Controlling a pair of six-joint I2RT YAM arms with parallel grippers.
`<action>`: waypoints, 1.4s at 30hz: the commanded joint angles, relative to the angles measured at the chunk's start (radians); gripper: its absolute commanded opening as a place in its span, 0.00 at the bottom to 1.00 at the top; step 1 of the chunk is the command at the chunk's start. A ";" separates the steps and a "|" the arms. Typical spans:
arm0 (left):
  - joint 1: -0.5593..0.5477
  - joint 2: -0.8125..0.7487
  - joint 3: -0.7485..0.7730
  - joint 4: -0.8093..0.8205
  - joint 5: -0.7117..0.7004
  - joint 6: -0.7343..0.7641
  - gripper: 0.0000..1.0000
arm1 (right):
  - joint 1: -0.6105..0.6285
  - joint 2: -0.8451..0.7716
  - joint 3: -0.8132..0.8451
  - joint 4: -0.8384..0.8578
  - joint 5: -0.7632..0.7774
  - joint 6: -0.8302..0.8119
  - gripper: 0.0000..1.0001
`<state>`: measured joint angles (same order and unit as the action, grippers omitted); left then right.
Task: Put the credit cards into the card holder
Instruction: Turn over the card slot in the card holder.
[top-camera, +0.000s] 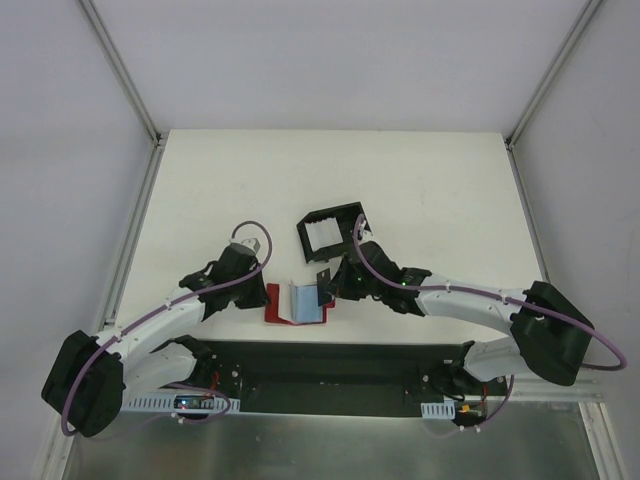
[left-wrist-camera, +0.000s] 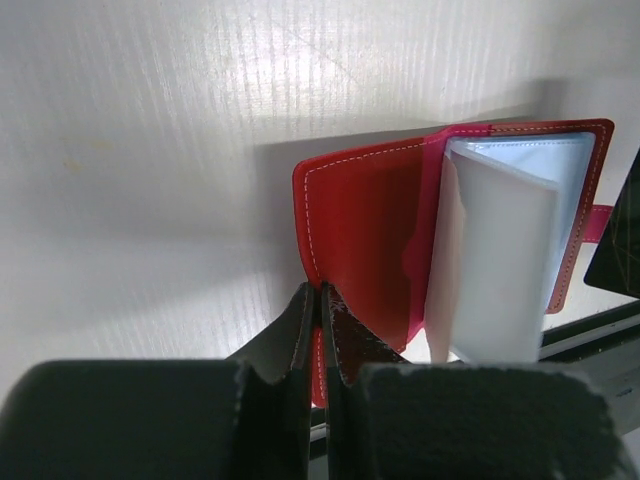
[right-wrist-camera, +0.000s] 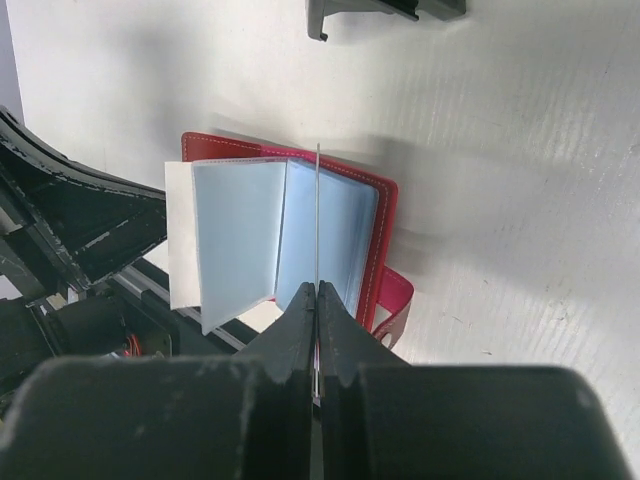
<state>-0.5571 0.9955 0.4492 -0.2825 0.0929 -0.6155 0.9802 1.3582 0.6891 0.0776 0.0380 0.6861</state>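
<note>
The red card holder (top-camera: 283, 305) lies open near the table's front edge, its pale blue-grey sleeves standing up. My left gripper (top-camera: 262, 289) is shut on the edge of its left cover, as the left wrist view shows: gripper (left-wrist-camera: 321, 296), card holder (left-wrist-camera: 365, 225). My right gripper (top-camera: 330, 288) is shut on one credit card (right-wrist-camera: 317, 215), held in the air above the right edge of the card holder (right-wrist-camera: 386, 225). More pale credit cards (top-camera: 324, 237) lie in the black open-sided box.
The black open-sided box (top-camera: 333, 232) stands just behind the card holder; its edge shows at the top of the right wrist view (right-wrist-camera: 385, 10). The dark base rail (top-camera: 330, 365) runs along the near edge. Metal frame posts (top-camera: 130, 85) bound the table.
</note>
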 joint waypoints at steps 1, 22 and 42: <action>-0.006 0.026 0.002 -0.049 -0.022 0.003 0.00 | -0.003 -0.024 -0.013 0.001 0.019 -0.013 0.00; -0.006 0.043 0.005 -0.046 -0.030 -0.006 0.00 | 0.002 -0.011 -0.051 -0.016 -0.027 0.033 0.00; -0.006 0.037 -0.007 -0.035 -0.016 -0.015 0.00 | 0.014 0.061 -0.077 0.051 -0.027 0.076 0.00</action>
<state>-0.5571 1.0405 0.4492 -0.2966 0.0925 -0.6193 0.9848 1.3983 0.6235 0.0757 0.0147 0.7361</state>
